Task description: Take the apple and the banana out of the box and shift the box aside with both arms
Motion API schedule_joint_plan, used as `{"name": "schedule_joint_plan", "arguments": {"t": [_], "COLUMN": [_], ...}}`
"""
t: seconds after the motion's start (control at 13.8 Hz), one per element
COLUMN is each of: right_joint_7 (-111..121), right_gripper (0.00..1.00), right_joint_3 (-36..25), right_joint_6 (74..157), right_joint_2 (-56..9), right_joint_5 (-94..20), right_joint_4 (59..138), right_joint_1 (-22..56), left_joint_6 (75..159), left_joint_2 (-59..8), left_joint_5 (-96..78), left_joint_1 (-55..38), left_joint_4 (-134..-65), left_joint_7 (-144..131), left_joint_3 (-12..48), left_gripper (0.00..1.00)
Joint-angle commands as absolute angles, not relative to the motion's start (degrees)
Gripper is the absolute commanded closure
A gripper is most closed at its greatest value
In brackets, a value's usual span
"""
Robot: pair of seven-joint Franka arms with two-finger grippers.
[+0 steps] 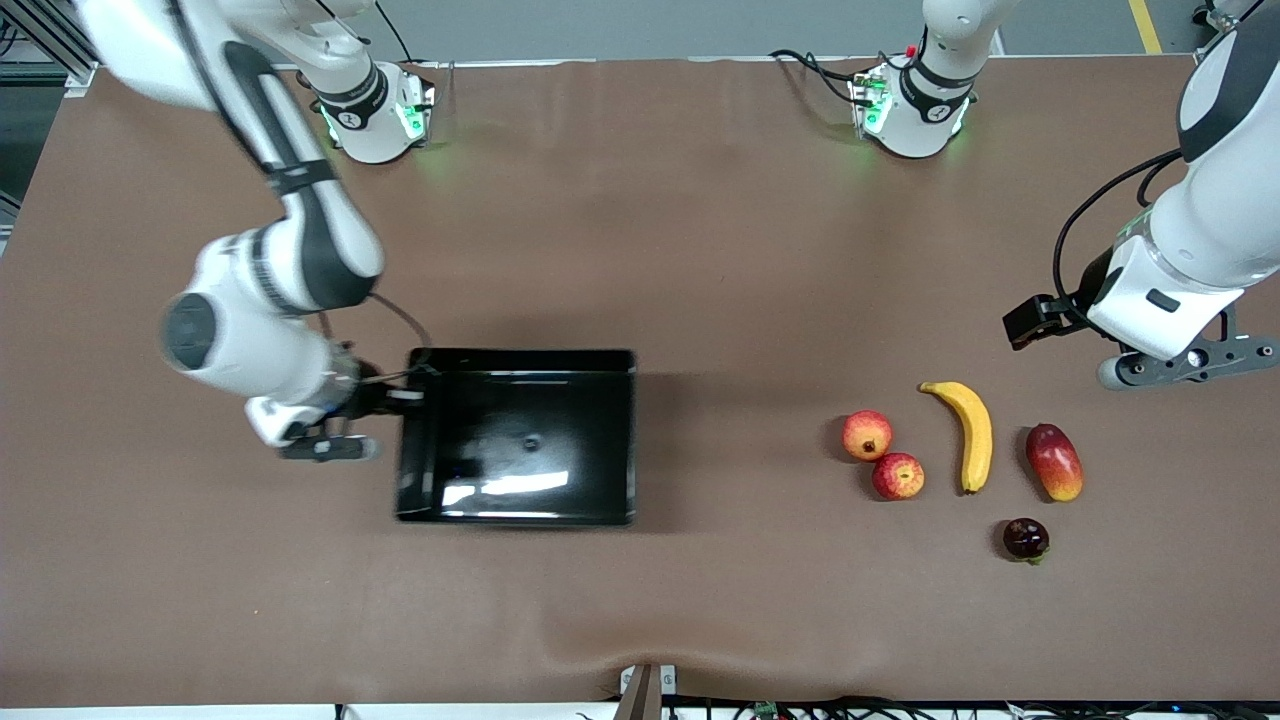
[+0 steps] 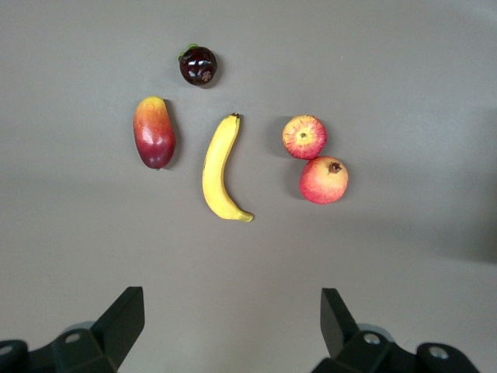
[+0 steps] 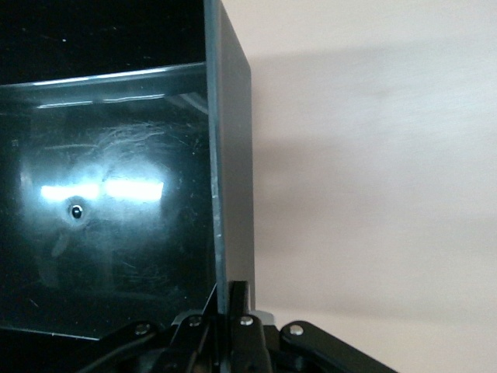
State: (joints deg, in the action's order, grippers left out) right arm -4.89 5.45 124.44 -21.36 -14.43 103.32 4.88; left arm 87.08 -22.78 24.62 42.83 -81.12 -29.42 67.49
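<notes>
already emptied, the box (image 1: 520, 435) is pinched at its wall by the right gripper (image 1: 392, 398) for dragging; the left gripper (image 2: 231, 330) hangs wide above the banana (image 1: 966, 433) and apple (image 1: 898, 476).

The white right arm reaches down from its base, its black two-finger hand (image 1: 405, 398) clamped on a thin wall. The white left arm waits – its black hand (image 2: 233, 330) hangs spread wide above the surface.
</notes>
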Motion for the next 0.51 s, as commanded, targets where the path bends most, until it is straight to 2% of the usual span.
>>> {"name": "schedule_joint_plan", "arguments": {"t": [0.0, 0.43], "right_joint_7": [-0.7, 17.6], "right_gripper": [1.0, 1.0], "right_joint_3": [6.6, 6.6], "right_joint_6": [123.1, 121.8], "right_joint_2": [-15.8, -16.4], "right_joint_5": [-15.1, -15.2], "right_joint_4": [107.7, 108.5], "right_joint_1": [-2.4, -20.1], "left_joint_6": [85.8, 85.4], "left_joint_2": [-19.9, -17.1], "left_joint_5": [24.0, 23.5], "left_joint_1": [43.4, 43.4], "left_joint_4": [-81.0, -81.0], "left_joint_7": [-29.5, -28.9], "left_joint_3": [67.5, 67.2], "left_gripper": [0.0, 0.0]}}
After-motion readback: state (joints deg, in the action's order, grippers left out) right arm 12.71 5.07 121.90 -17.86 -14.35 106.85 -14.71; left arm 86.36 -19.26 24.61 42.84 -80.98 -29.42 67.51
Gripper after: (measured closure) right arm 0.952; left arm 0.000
